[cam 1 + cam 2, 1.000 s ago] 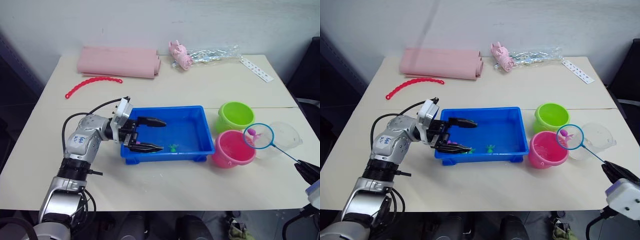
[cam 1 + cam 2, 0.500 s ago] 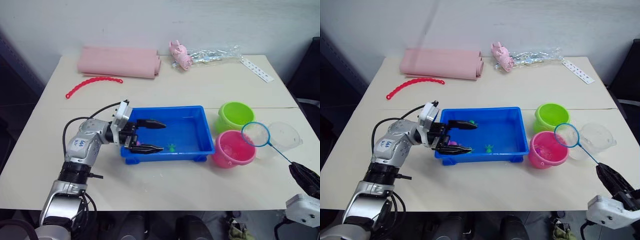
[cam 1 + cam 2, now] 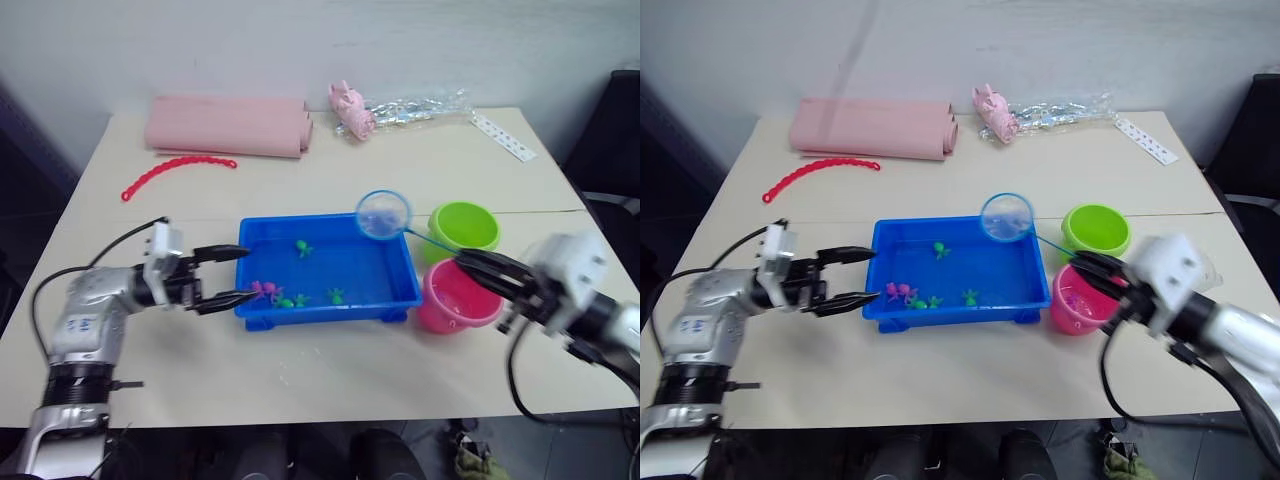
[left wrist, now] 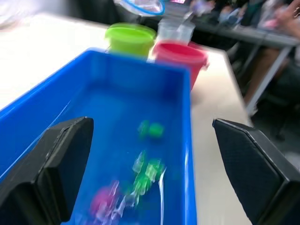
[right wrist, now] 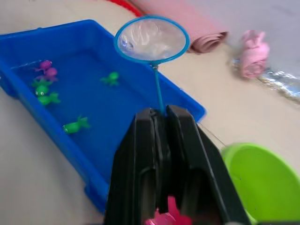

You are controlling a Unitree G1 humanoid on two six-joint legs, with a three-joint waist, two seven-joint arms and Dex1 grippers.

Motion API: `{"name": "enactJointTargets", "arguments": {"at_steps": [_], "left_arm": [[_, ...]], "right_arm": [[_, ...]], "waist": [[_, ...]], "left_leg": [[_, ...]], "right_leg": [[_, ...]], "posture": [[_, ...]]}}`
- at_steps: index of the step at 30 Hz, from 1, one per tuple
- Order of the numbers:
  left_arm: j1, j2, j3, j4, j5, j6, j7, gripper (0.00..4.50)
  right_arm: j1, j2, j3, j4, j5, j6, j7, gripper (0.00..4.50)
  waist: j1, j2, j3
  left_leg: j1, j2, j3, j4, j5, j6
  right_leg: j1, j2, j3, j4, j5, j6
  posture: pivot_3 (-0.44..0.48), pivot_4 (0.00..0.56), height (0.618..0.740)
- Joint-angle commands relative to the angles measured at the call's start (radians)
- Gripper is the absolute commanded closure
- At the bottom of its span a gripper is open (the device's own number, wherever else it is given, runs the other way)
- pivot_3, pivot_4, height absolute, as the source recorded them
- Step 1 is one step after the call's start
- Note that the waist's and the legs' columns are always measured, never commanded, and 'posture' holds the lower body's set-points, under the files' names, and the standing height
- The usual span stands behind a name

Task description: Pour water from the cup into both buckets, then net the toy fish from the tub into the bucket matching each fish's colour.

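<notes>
One net [image 3: 384, 214], pinched by the right end effector [image 3: 470, 264], has swung from beside the pink bucket [image 3: 455, 297] to above the tub [image 3: 262, 314]; next fish scoop pending. Left end effector [image 3: 232, 276] gapes wide.

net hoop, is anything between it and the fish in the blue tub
Nothing visible. The blue-rimmed round mesh net, held by its thin handle in the right pincer, hovers over the far right corner of the bright blue rectangular plastic tub. The tiny pink and green toy fish lie uncovered in open water.

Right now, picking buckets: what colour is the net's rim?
Blue, clearest in the right wrist view: net.
</notes>
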Motion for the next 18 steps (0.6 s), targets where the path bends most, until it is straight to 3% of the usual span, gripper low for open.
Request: {"name": "enactJointTargets", "arguments": {"at_steps": [1,10,18], "left_arm": [[0.068,0.056,0.061,-0.069,0.002,-0.001,0.017,0.05],[0.263,0.111,0.170,-0.213,-0.013,0.042,0.088,0.05],[0.303,0.125,0.157,-0.253,-0.006,0.071,0.127,0.05]], "right_arm": [[-0.200,0.059,0.200,0.088,-0.065,0.094,0.036,4.50],[-0.458,0.115,0.511,0.331,-0.364,-0.046,0.200,4.50],[-0.517,0.218,0.582,0.440,-0.485,-0.058,0.247,4.50]], "waist": [[0.002,0.000,0.000],[-0.008,-0.002,0.001],[-0.021,-0.002,0.000]], "left_leg": [[0.000,0.000,0.000,0.000,0.000,0.000],[-0.002,-0.002,0.000,0.001,-0.002,0.003],[-0.001,-0.001,0.000,0.001,-0.001,0.001]], "right_leg": [[0.000,0.000,0.000,0.000,0.000,0.000],[0.000,-0.003,-0.001,0.000,0.001,0.001],[-0.001,-0.003,-0.001,0.005,0.001,0.001]], "posture": [[0.000,0.150,0.740],[0.000,0.150,0.740],[0.000,0.150,0.740]]}}
